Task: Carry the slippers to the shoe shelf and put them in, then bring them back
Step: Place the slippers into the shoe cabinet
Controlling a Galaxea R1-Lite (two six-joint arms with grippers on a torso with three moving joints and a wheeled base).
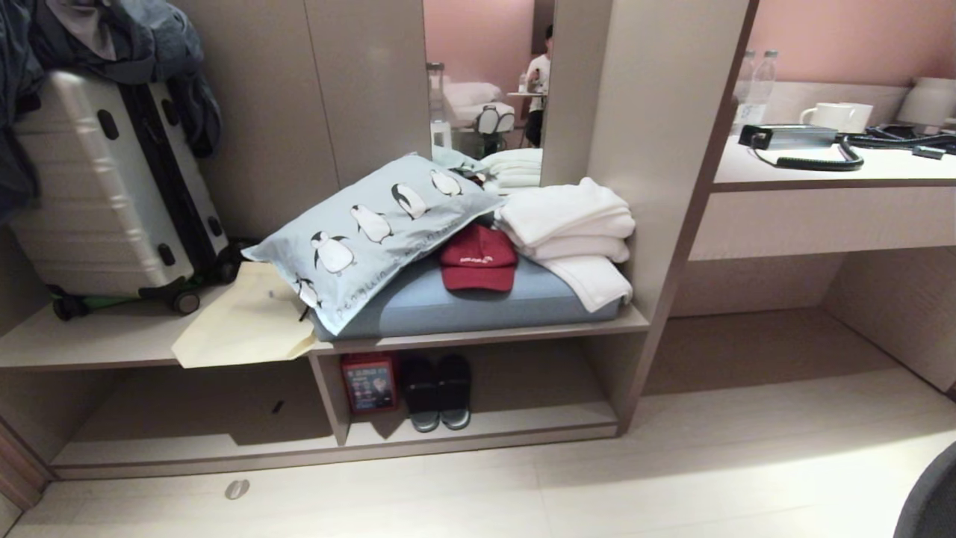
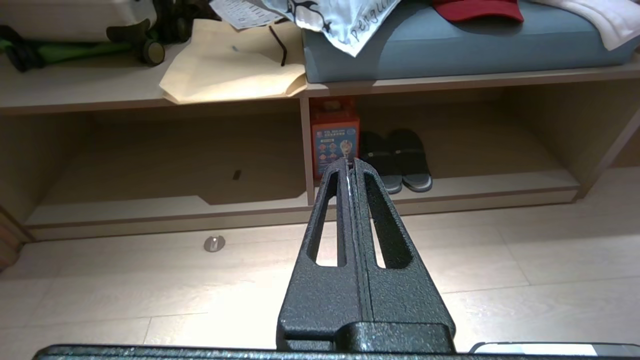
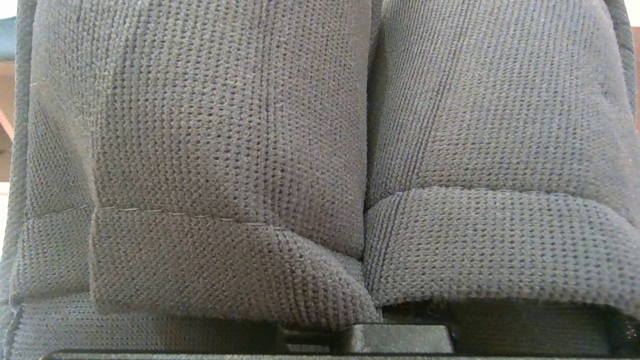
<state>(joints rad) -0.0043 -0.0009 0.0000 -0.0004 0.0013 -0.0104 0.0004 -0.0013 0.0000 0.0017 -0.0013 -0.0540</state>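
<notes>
Carrying the slippers (image 3: 320, 165) well means keeping the right gripper pinched tight on both while approaching the shoe shelf (image 1: 478, 437), then setting them beside the darker pair (image 1: 438, 392). They fill the right wrist view, side by side, long axes running away from the pincer. The left gripper (image 2: 352, 165) hangs pressed together, empty.

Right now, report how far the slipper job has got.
Done: the grey slippers are picked up, held close against the right gripper. In hand: facing the shoe shelf, where a dark pair and a red box sit. Left: put them in, then bring them back. Left gripper idle, fingers shut.
</notes>
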